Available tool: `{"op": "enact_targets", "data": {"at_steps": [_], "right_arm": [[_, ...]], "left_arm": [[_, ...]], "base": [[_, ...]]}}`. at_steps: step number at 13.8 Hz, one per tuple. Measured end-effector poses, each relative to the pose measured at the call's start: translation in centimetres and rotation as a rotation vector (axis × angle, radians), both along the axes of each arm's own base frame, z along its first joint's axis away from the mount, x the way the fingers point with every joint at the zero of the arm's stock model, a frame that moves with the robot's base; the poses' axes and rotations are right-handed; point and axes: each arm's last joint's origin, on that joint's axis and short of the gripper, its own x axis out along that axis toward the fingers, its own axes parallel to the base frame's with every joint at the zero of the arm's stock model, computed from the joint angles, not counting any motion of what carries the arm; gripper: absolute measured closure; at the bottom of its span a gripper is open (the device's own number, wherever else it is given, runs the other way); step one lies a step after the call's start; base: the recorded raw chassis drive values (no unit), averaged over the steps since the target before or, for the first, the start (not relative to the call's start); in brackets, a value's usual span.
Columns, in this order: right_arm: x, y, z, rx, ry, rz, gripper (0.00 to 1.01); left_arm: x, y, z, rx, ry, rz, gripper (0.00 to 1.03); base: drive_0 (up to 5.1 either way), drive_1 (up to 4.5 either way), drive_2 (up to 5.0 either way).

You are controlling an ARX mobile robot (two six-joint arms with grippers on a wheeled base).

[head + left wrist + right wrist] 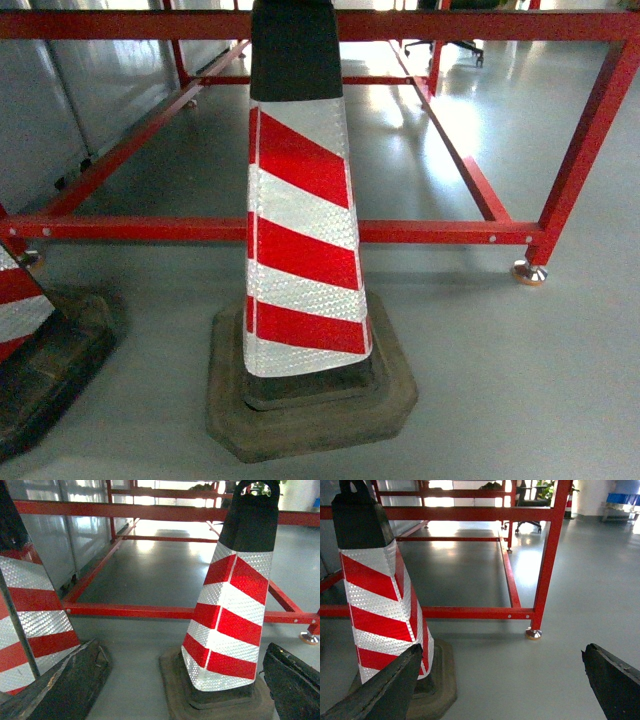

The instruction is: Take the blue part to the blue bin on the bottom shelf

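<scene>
Floor [500,380]: grey, glossy.
Cone [300,230]: red-white striped, upright before red frame [440,232].
Left gripper [165,680]: spread wide, empty.
Right gripper [500,685]: spread wide, empty.

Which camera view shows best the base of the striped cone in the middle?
The head view: the whole base of the cone lies open there. The left wrist view cuts it at the bottom edge; in the right wrist view a tool finger covers part.

no readable text, labels or numbers (cone stripes only)
</scene>
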Motion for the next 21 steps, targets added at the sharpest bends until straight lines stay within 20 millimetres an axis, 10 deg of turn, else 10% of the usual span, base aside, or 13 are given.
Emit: {"op": "enact_targets", "data": {"at_steps": [21], "right_arm": [[0.00,0.00,-0.01,0.000,0.001,0.000,0.03]], "left_arm": [[0.00,0.00,-0.02,0.001,0.002,0.002,0.05]], "base": [[0.0,0.00,0.0]]}}
